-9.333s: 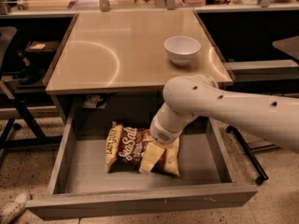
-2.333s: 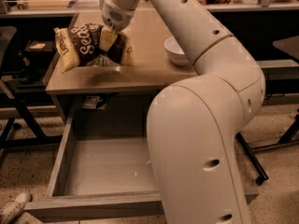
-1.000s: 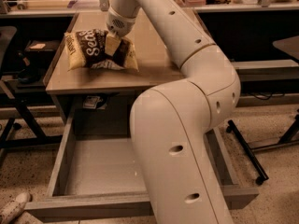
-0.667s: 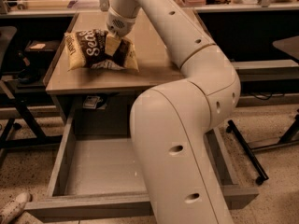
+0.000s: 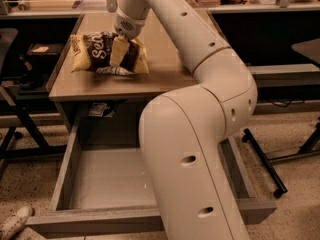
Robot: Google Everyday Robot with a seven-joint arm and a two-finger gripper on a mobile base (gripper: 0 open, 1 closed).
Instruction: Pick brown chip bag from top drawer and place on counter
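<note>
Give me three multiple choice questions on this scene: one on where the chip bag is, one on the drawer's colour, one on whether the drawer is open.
1. Where is the brown chip bag? A inside the top drawer; B on the counter; C hanging in mid-air.
2. What colour is the top drawer? A grey; B red; C white.
3. The top drawer is: A shut; B pulled open; C taken out.
Answers: B, it rests on the beige top with the gripper at its upper edge; A, walls and bottom are grey; B, its bare bottom shows.
</note>
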